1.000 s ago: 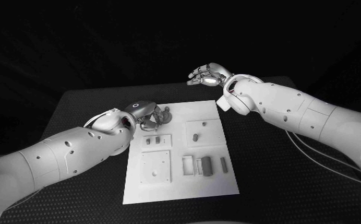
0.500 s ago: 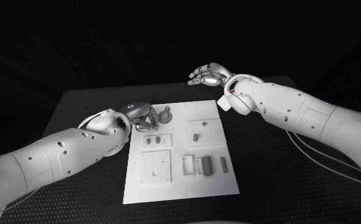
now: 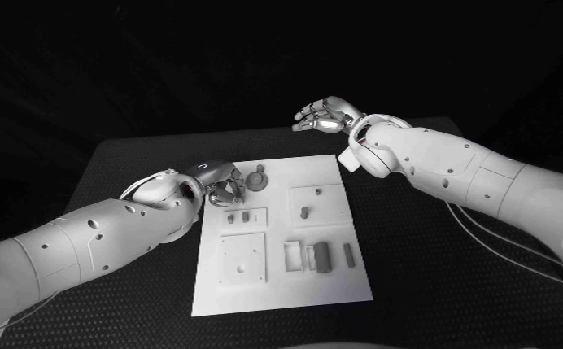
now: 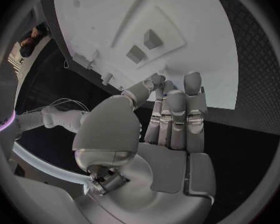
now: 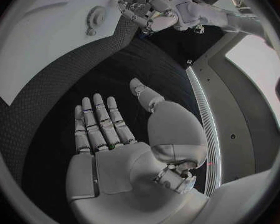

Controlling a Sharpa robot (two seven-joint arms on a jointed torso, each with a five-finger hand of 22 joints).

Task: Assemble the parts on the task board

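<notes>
Lying on the black table [image 3: 141, 162], the white board [image 3: 287, 284] reaches from close to the near edge almost to the far edge. Near its front edge sit a square plate [image 3: 243, 259] at the left and a row of small upright parts [image 3: 319, 257] at the right. Behind these come two small parts [image 3: 238, 219] in a raised tile on the left and two small parts [image 3: 305, 213] in a square tile on the right. Farther back, near the board's far left corner, lies a round gear [image 3: 257, 178]. Just left of the gear, at the board's left edge, hangs the left hand [image 3: 220, 186]; its fingers [image 4: 177, 109] are bent and pressed side by side, the thumb curving in toward them, a small part held between thumb and index finger, fingertips over the board's edge. Farthest, beyond the board's far right corner, the right hand [image 3: 323, 115] hovers above the table, fingers [image 5: 96, 119] straight and slightly apart, palm empty.
</notes>
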